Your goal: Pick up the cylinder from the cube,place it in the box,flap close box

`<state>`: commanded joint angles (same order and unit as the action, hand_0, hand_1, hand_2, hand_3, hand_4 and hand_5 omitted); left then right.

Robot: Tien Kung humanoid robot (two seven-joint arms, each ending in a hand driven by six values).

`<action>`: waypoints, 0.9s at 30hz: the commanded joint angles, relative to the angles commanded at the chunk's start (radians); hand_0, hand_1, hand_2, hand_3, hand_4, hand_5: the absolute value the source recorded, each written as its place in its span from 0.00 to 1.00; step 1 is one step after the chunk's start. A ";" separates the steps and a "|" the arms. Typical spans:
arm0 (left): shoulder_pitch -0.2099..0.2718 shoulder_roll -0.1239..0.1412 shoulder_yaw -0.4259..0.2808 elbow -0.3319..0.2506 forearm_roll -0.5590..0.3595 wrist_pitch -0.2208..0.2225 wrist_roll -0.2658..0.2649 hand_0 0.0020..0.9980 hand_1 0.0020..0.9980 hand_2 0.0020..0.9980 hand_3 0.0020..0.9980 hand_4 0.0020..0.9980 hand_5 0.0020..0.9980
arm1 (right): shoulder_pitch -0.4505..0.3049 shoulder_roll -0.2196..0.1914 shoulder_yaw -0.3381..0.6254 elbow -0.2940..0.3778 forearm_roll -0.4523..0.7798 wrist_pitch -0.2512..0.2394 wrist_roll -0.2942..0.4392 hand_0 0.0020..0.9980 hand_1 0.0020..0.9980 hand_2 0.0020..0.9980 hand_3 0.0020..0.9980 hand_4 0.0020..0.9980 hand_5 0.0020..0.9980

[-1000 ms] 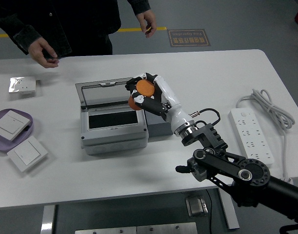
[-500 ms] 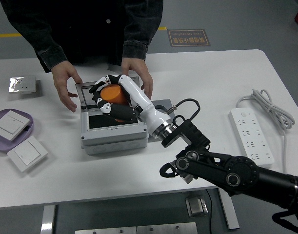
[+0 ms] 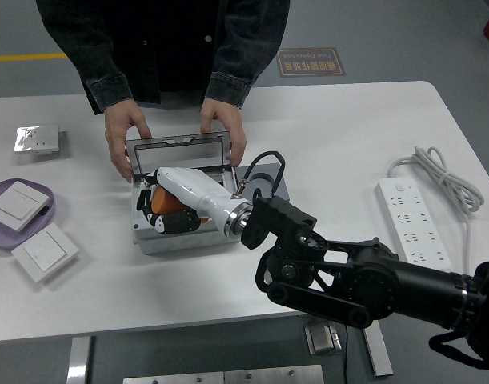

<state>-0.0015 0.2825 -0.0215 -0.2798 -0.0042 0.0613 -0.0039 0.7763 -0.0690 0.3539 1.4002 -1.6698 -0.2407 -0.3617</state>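
Note:
My right hand (image 3: 160, 210) is down inside the grey box (image 3: 180, 238), its fingers curled around the orange cylinder (image 3: 169, 205). The white forearm (image 3: 200, 200) slants across the box opening from the right. The box's clear lid (image 3: 177, 150) stands raised at the back. A person at the far side holds the box with both hands, one hand (image 3: 122, 136) at the lid's left corner and the other hand (image 3: 226, 132) at its right. The dark cube (image 3: 270, 182) sits just right of the box, partly hidden by my arm. My left arm is out of view.
A white power strip (image 3: 410, 221) with its coiled cable lies at the right. At the left are a purple plate (image 3: 38, 220) with a white switch, another switch (image 3: 44, 252) in front of it and a small socket (image 3: 38, 140) further back.
My right hand carried the cylinder left from above the cube and lowered it into the box. The person leaned in and took hold of the box with both hands.

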 joint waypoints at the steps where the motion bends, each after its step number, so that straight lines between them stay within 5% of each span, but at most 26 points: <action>1: 0.000 0.000 0.002 0.000 -0.002 0.000 0.000 0.62 0.54 0.53 0.61 0.69 0.23 | 0.002 0.001 -0.002 -0.006 -0.026 0.000 -0.017 0.01 0.15 0.41 0.35 0.05 0.00; 10: 0.001 0.001 0.006 0.000 -0.006 0.000 0.000 0.62 0.54 0.53 0.61 0.69 0.23 | 0.016 0.025 -0.042 -0.099 -0.147 -0.034 -0.021 0.07 0.20 0.44 0.37 0.06 0.00; 11: 0.001 0.001 0.005 0.000 -0.005 0.000 0.000 0.62 0.54 0.53 0.62 0.69 0.23 | 0.017 0.029 -0.048 -0.111 -0.141 -0.043 -0.012 0.24 0.31 0.44 0.38 0.11 0.00; 16: -0.002 0.002 0.002 0.000 -0.003 -0.001 0.000 0.62 0.54 0.53 0.62 0.69 0.23 | 0.023 0.049 -0.069 -0.166 -0.113 -0.090 0.030 0.24 0.31 0.44 0.38 0.11 0.00; 17: -0.002 0.002 0.002 0.000 -0.003 -0.001 0.000 0.62 0.54 0.53 0.61 0.69 0.22 | 0.024 0.052 -0.071 -0.173 -0.111 -0.094 0.035 0.62 0.55 0.52 0.51 0.23 0.00; 22: 0.000 0.003 0.006 0.000 -0.006 0.000 0.000 0.62 0.54 0.53 0.61 0.69 0.22 | 0.026 0.059 -0.077 -0.196 -0.117 -0.102 0.045 0.62 0.55 0.52 0.51 0.23 0.00; 23: 0.000 0.003 0.006 0.000 -0.006 0.000 0.000 0.62 0.54 0.53 0.62 0.69 0.22 | 0.026 0.060 -0.077 -0.198 -0.119 -0.103 0.045 0.67 0.65 0.61 0.66 0.39 0.04; 27: -0.001 0.003 0.006 0.000 -0.006 0.000 0.000 0.62 0.54 0.53 0.62 0.69 0.22 | 0.028 0.062 -0.081 -0.208 -0.129 -0.103 0.039 0.67 0.65 0.61 0.66 0.39 0.04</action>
<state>-0.0023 0.2854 -0.0157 -0.2797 -0.0098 0.0614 -0.0039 0.8038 -0.0067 0.2729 1.1921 -1.7990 -0.3438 -0.3229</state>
